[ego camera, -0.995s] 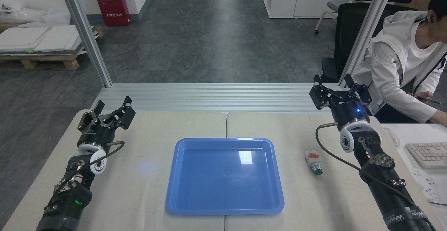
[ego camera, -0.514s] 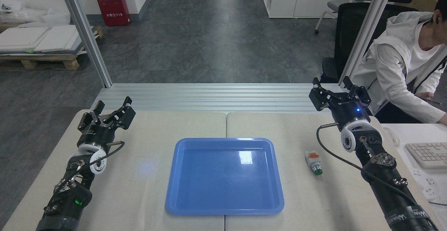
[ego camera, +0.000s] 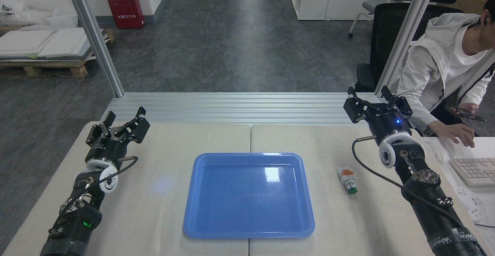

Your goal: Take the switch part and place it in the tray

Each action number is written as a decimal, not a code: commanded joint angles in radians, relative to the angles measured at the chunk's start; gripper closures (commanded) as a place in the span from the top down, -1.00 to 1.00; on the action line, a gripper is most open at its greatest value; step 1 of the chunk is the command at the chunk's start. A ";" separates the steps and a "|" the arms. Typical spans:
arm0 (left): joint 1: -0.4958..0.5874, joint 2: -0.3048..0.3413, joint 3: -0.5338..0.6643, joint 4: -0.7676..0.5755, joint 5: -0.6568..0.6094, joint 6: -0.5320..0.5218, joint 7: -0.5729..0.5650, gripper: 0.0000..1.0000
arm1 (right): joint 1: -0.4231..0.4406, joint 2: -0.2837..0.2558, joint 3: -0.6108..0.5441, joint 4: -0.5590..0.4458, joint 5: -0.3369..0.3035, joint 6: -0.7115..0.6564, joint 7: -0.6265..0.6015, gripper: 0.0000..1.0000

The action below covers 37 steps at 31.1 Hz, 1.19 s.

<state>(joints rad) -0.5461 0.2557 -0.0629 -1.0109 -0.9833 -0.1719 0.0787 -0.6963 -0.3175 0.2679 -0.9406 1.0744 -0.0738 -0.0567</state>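
Note:
The switch part [ego camera: 347, 179], white-grey with an orange end and a green button cap, lies on the table just right of the tray. The blue tray [ego camera: 248, 195] sits in the middle of the table with nothing in it. My right gripper [ego camera: 369, 97] hovers open at the table's far right, well behind the switch part, holding nothing. At the far left of the table my left gripper [ego camera: 124, 115] is open too, with nothing between its fingers.
A person in a white jacket [ego camera: 444, 66] sits at the right, one hand [ego camera: 460, 134] near a white keyboard [ego camera: 473, 170]. Aluminium rails [ego camera: 232, 107] run along the table's far edge, with upright posts at the left and right.
My right gripper has shifted slightly to the right. The person's hand has moved towards the keyboard. The left arm, the tray and the switch part have not moved.

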 commanded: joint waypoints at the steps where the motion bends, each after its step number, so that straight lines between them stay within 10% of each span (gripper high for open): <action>1: 0.000 -0.001 0.000 0.000 0.000 0.000 0.000 1.00 | 0.000 0.000 -0.003 0.000 -0.004 0.005 0.027 0.97; 17: 0.000 -0.001 0.000 0.000 0.000 -0.001 0.000 1.00 | 0.029 0.008 -0.009 -0.052 -0.005 0.003 0.067 0.97; 26: 0.000 -0.001 0.000 0.000 0.000 0.000 0.000 1.00 | 0.213 0.001 -0.006 -0.227 0.007 0.044 0.121 0.96; 37: 0.000 0.000 0.000 0.000 0.000 -0.001 0.000 1.00 | 0.319 0.011 0.017 -0.103 0.010 0.103 0.129 0.96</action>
<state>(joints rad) -0.5456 0.2557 -0.0628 -1.0109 -0.9833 -0.1717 0.0777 -0.4006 -0.3101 0.2786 -1.1232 1.0850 0.0263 0.0664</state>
